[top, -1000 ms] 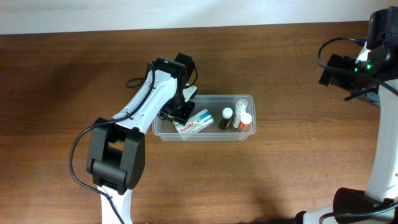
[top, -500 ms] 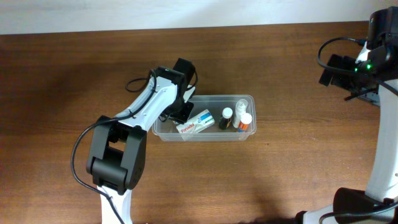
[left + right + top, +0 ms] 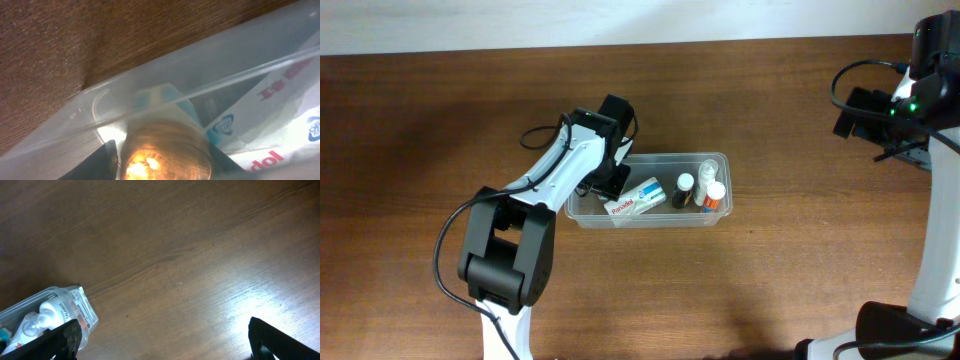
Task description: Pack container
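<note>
The container (image 3: pixel 718 160) sits about mid-desk, long side running left to right, flat on the brown wooden desk (image 3: pixel 790 280). Inside it, toward the left, lies a white-and-blue box (image 3: pixel 633 196) with red lettering, tilted at an angle. Right of the box stands a small dark bottle with a white cap (image 3: pixel 682 190). Two white bottles (image 3: pixel 710 188) are crowded against the right end wall.

The left arm (image 3: pixel 555 170) reaches from the near left over the container's left end. The left gripper (image 3: pixel 609 181) hangs above that end, just left of the box. In the left wrist view, its dark fingers (image 3: pixel 97 162) flank a rounded amber thing (image 3: pixel 165 150), blurred and glowing, close behind the clear wall. The box's blue and red print shows to the right. Whether the fingers press on the amber thing or stand just free of it I cannot tell.

The right arm (image 3: pixel 920 110) stays at the far right edge, well apart from the container. The right gripper (image 3: pixel 165 342) has its fingers spread wide over bare wood, with nothing between them. Its wrist view catches the container's right end and one white bottle at the lower left.
</note>
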Controlling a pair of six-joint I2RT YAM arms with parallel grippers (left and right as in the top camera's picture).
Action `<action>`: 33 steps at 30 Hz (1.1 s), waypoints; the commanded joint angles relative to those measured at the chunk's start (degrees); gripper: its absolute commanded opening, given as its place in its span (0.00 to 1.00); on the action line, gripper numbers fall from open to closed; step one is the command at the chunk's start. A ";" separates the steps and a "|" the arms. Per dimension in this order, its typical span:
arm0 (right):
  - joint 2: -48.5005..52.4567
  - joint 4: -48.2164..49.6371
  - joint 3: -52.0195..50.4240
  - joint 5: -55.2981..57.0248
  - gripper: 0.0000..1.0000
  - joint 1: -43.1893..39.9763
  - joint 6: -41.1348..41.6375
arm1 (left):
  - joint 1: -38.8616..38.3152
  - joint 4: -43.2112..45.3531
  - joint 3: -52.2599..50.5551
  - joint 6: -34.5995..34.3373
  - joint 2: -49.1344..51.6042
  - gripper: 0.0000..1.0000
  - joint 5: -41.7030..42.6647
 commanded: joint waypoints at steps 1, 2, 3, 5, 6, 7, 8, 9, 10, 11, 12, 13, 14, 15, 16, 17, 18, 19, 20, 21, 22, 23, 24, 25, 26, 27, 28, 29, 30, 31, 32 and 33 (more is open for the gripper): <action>0.07 0.04 0.48 0.70 0.98 -0.22 0.50 | 0.02 -1.20 -1.44 -0.17 -0.79 0.53 -1.16; 0.07 0.04 0.48 0.70 0.98 -0.22 0.50 | 0.02 -1.25 -1.44 -0.17 -0.79 0.53 -1.18; 0.07 0.04 0.48 0.70 0.98 -0.22 0.50 | 0.02 -1.25 -1.44 -0.17 -0.79 0.53 -1.18; 0.07 0.04 0.48 0.70 0.98 -0.22 0.48 | 0.02 -1.18 -1.42 -0.17 -0.79 0.55 -1.22; 0.07 0.04 0.48 0.70 0.98 -0.22 0.50 | 0.02 -1.18 -1.40 -0.20 -0.79 0.61 -1.22; 0.07 0.04 0.48 0.70 0.98 -0.22 0.50 | 0.04 -1.22 -1.38 -0.20 -0.81 0.80 -1.20; 0.07 0.04 0.48 0.70 0.98 -0.22 0.50 | 0.04 -1.73 -1.18 -0.33 -0.87 0.99 -1.20; 0.07 0.04 0.48 0.70 0.98 -0.22 0.50 | 0.04 -2.34 -0.87 -0.81 -0.92 0.99 -1.22; 0.07 0.04 0.48 0.70 0.98 -0.22 0.50 | 0.04 -3.15 -0.44 -1.46 -0.98 0.99 -1.22; 0.07 0.04 0.48 0.70 0.98 -0.22 0.50 | 0.04 -4.11 0.22 -1.70 -1.16 0.99 -1.22; 0.07 0.04 0.48 0.70 0.98 -0.22 0.50 | 0.04 -5.03 0.96 -1.70 -1.49 0.99 -1.22; 0.07 0.04 0.48 0.70 0.98 -0.22 0.50 | 0.04 -5.68 1.60 -1.70 -1.90 0.99 -1.25; 0.07 0.04 0.48 0.70 0.98 -0.22 0.50 | 0.04 -6.19 2.34 -1.70 -2.60 0.99 -1.25; 0.07 0.04 0.48 0.70 0.98 -0.22 0.50 | 0.04 -6.47 2.99 -1.70 -3.45 0.99 -1.25; 0.07 0.04 0.48 0.70 0.98 -0.22 0.50 | 0.04 -6.56 3.48 -1.68 -4.39 0.99 -1.27; 0.07 0.04 0.48 0.70 0.99 -0.22 0.50 | 0.04 -6.51 3.93 -1.68 -5.53 0.99 -1.25; 0.07 0.04 0.48 0.70 0.98 -0.22 0.50 | 0.04 -6.43 4.26 -1.68 -6.58 0.99 -1.27; 0.07 0.04 0.48 0.70 0.98 -0.22 0.50 | 0.04 -6.27 4.52 -1.68 -7.65 0.99 -1.25; 0.07 0.04 0.48 0.70 0.98 -0.22 0.50 | 0.04 -6.08 4.81 -1.68 -8.85 0.99 -1.25; 0.07 0.04 0.48 0.70 0.98 -0.22 0.50 | 0.04 -5.88 5.01 -1.68 -9.94 0.99 -1.22; 0.07 0.04 0.48 0.70 0.98 -0.22 0.50 | 0.04 -5.86 5.22 -1.68 -11.02 0.99 -1.22; 0.07 0.04 0.48 0.70 0.98 -0.22 0.50 | 0.04 -5.90 5.38 -1.68 -11.85 0.99 -1.22; 0.07 0.04 0.48 0.70 0.98 -0.22 0.50 | 0.02 -5.99 5.49 -1.68 -12.87 0.99 -1.18; 0.07 0.04 0.48 0.70 0.98 -0.22 0.50 | 0.02 -6.14 5.53 -1.70 -13.92 0.99 -0.90; 0.07 0.04 0.48 0.70 0.98 -0.22 0.48 | 0.02 -6.34 5.53 -1.70 -14.91 0.99 -0.55; 0.07 0.04 0.48 0.70 0.98 -0.22 0.50 | 0.02 -6.60 5.53 -1.70 -16.24 0.99 -0.09; 0.07 0.04 0.48 0.70 0.98 -0.22 0.50 | 0.02 -6.82 5.53 -1.70 -17.46 0.99 0.22; 0.07 0.04 0.48 0.70 0.98 -0.22 0.50 | 0.02 -6.99 5.55 -1.68 -19.04 0.99 0.33; 0.07 0.04 0.48 0.70 0.98 -0.22 0.48 | 0.02 -7.10 5.60 -1.68 -20.52 0.99 0.31; 0.07 0.04 0.48 0.70 0.99 -0.22 0.50 | 0.02 -7.26 5.70 -1.68 -22.40 0.99 0.31; 0.07 0.04 0.48 0.70 0.98 -0.22 0.50 | 0.02 -7.43 5.86 -1.68 -24.37 0.99 0.33; 0.07 0.04 0.48 0.70 0.99 -0.22 0.50 | 0.02 -7.67 5.97 -1.70 -26.14 0.99 0.48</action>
